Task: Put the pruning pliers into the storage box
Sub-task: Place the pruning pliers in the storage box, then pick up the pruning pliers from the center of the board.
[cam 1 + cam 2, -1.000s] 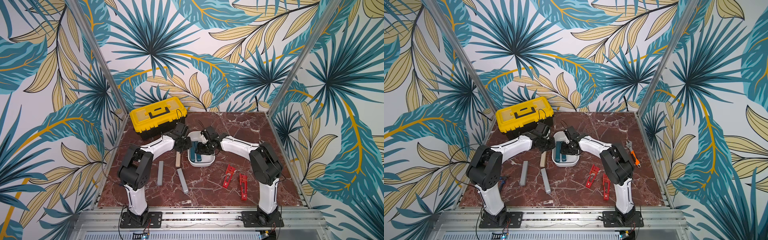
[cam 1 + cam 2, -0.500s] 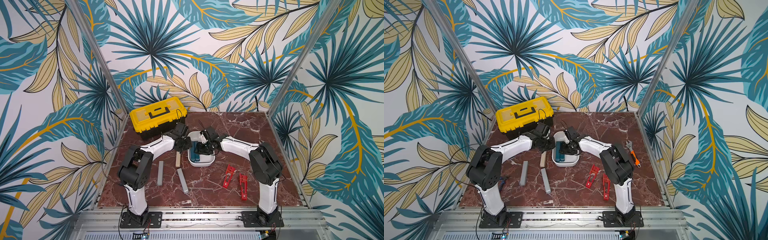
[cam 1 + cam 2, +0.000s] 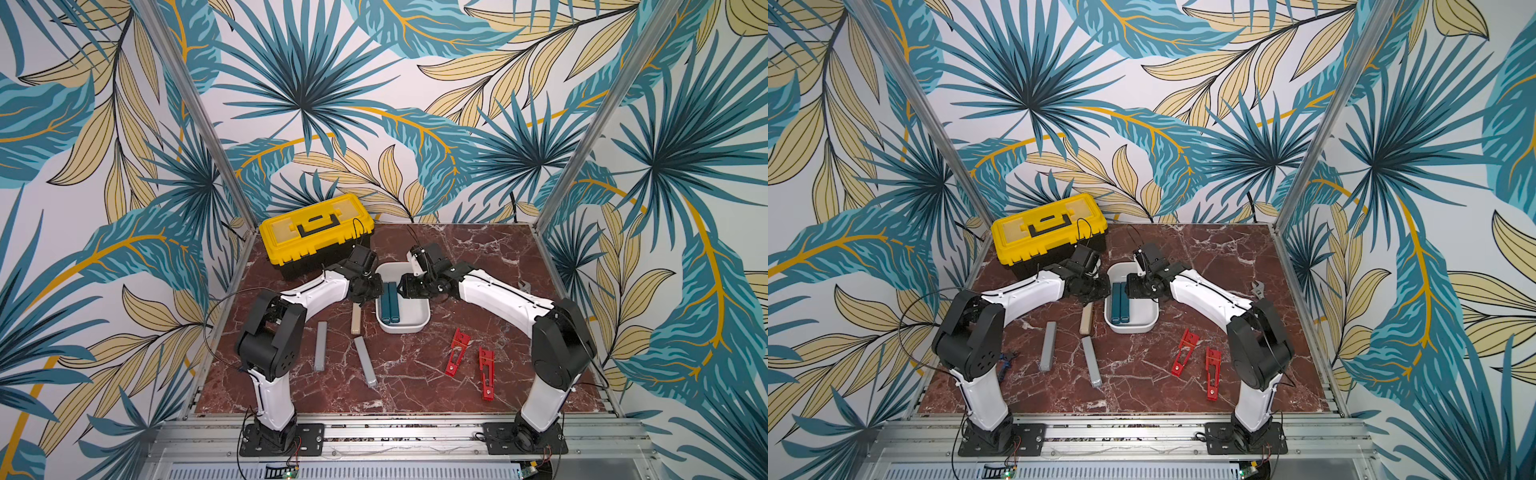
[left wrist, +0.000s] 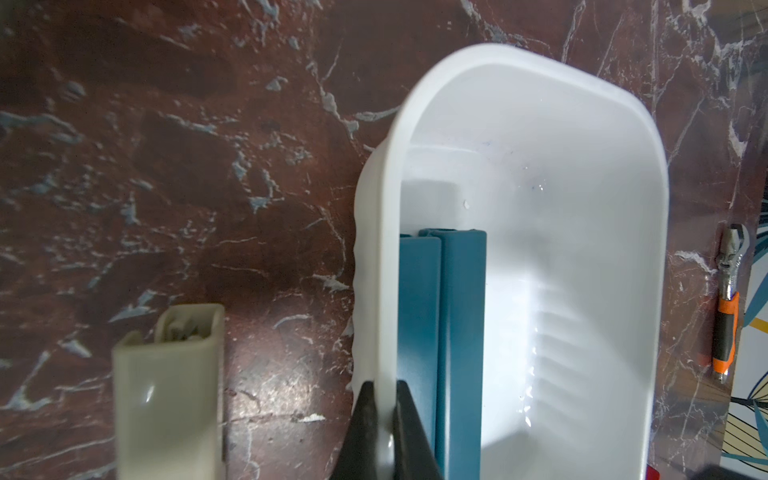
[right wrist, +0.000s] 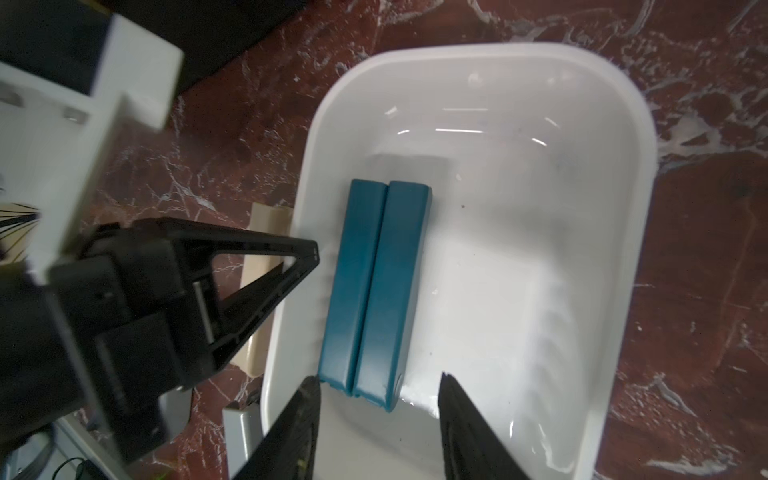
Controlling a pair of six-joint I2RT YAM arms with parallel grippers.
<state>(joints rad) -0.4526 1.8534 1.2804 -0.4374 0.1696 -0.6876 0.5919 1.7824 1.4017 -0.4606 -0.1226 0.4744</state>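
Marble table (image 3: 415, 374) walled by leaf-print panels (image 3: 311, 104), yellow toolbox (image 3: 316, 232) closed, two teal pruning pliers (image 5: 374, 282) laid in storage box (image 3: 402, 328), five others scattered on table, box rim pinched by left gripper (image 4: 384, 386), right gripper (image 5: 378, 378) jaws spread

In both top views: set high above the front edge of the table (image 3: 415, 374), facing the back wall (image 3: 374, 124) and tilted down, far enough off to hold the left arm (image 3: 316, 291), the right arm (image 3: 498, 291) and the whole tabletop. Nearly the same scene in each, shifted only slightly sideways.

From the left arm's wrist: looks steeply down, very close, onto one long rim of the white tub (image 4: 582, 124) and the bare table beside it.

From the right arm's wrist: looks down just as close, straight into the tub.

Shared by all four: the tub, the teal sticks (image 5: 395, 270) inside, a beige stick (image 4: 166, 395) beside it.
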